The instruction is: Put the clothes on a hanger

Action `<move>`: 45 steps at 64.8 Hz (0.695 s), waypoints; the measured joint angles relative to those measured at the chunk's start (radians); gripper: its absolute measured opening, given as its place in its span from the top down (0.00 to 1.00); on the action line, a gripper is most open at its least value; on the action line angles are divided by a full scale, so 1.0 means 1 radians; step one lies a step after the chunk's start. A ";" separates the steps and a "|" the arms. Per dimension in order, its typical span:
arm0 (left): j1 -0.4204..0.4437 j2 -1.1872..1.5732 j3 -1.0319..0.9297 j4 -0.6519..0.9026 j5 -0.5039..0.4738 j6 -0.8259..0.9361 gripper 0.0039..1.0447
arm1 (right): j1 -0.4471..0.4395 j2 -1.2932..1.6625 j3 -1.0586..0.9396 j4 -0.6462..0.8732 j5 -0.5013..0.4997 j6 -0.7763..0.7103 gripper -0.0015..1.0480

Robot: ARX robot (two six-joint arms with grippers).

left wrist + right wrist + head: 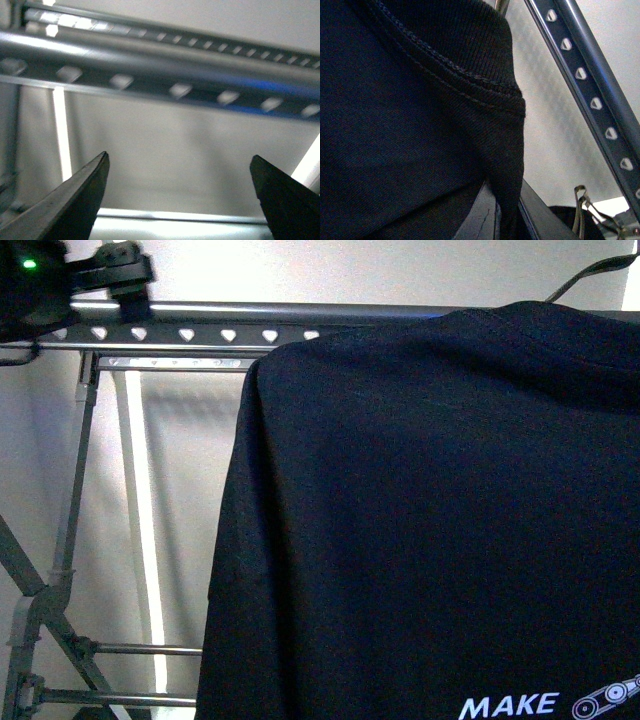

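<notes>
Black knit of the shirt (410, 125) fills my right wrist view, its ribbed collar (470, 65) with double stitching folded right up against the lens. A fold of that collar runs down between the two dark fingers (477, 217) of the right gripper (507, 222), so I read it as clamped on the shirt. Beyond it the rail (592, 100) slants past with its row of heart-shaped holes. A small bent metal clip (581, 210) shows near it; I cannot tell what it belongs to.

From the front view, the shirt is held up in front of the rail, hiding the rail's right part and dropping down the near side, with "MAKE" (508, 706) in white low down. The rail's left part is bare, and the braced legs of the rack (60, 570) stand below it. My left arm (40, 280) sits at the rail's left end with a green light on.

My left gripper (178, 159) is spread wide with nothing between its fingers (85, 195), facing the rail against a pale wall (165, 150).
</notes>
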 joint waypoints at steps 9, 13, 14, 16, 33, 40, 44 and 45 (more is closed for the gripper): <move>0.023 -0.208 -0.267 0.010 -0.014 0.062 0.44 | 0.012 -0.029 0.024 -0.236 0.151 0.043 0.97; 0.020 -0.293 -0.391 0.074 -0.011 0.076 0.54 | 0.025 -0.031 0.035 -0.301 0.180 0.061 0.97; 0.019 -0.306 -0.411 0.085 -0.011 0.077 0.56 | 0.028 -0.030 0.038 -0.309 0.184 0.065 0.97; 0.019 -0.329 -0.449 0.105 -0.010 0.079 0.59 | 0.035 -0.027 0.046 -0.324 0.197 0.075 0.97; 0.013 -0.534 -0.938 0.312 -0.008 0.094 0.97 | 0.067 0.093 0.235 -0.276 0.378 0.200 0.97; 0.013 -0.601 -1.029 0.350 -0.007 0.095 0.97 | 0.079 0.154 0.312 -0.309 0.444 0.222 0.97; 0.013 -0.635 -1.079 0.364 -0.007 0.095 0.97 | 0.082 0.195 0.354 -0.319 0.488 0.233 0.97; 0.013 -0.640 -1.087 0.366 -0.007 0.095 0.97 | 0.083 0.202 0.359 -0.320 0.496 0.236 0.97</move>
